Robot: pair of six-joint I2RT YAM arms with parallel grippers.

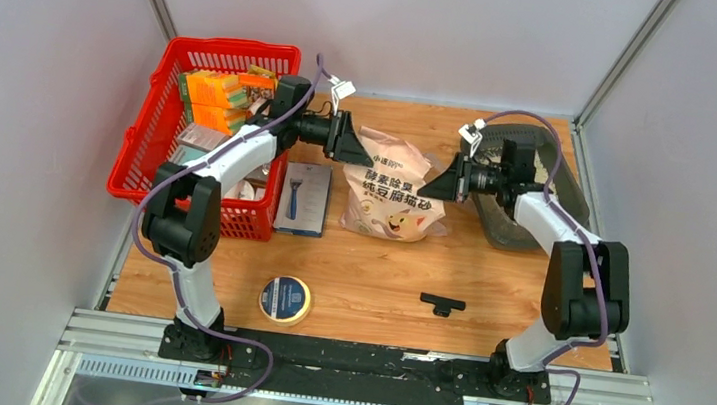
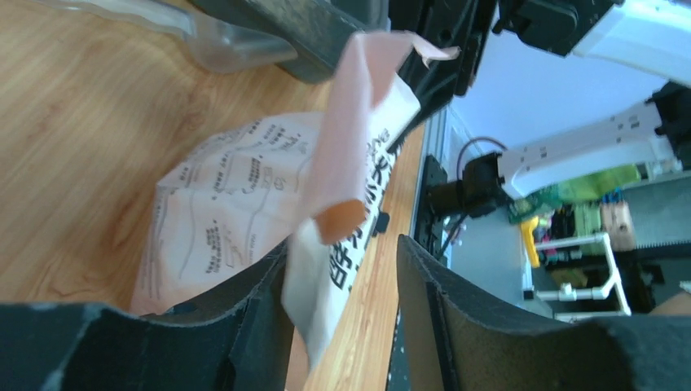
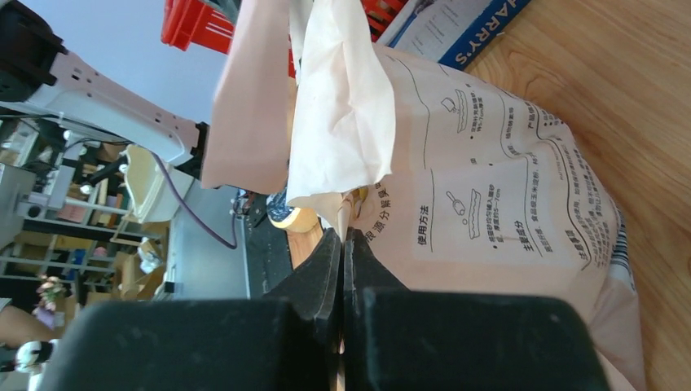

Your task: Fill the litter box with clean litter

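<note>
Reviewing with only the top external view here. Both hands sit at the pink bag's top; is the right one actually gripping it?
Observer: Yes. The right wrist view shows the right hand shut on the bag, pinching its edge.
Operator: And the left?
Observer: The left hand is open; the bag's top flap sits between its spread fingers, unclamped.
Operator: What's the blue box beside the bag?
Observer: The right wrist view reads HARRY'S on it.

Basket (image 1: pixel 142 145), tape roll (image 1: pixel 285 299), perhaps razor box (image 1: pixel 303 198).
</note>
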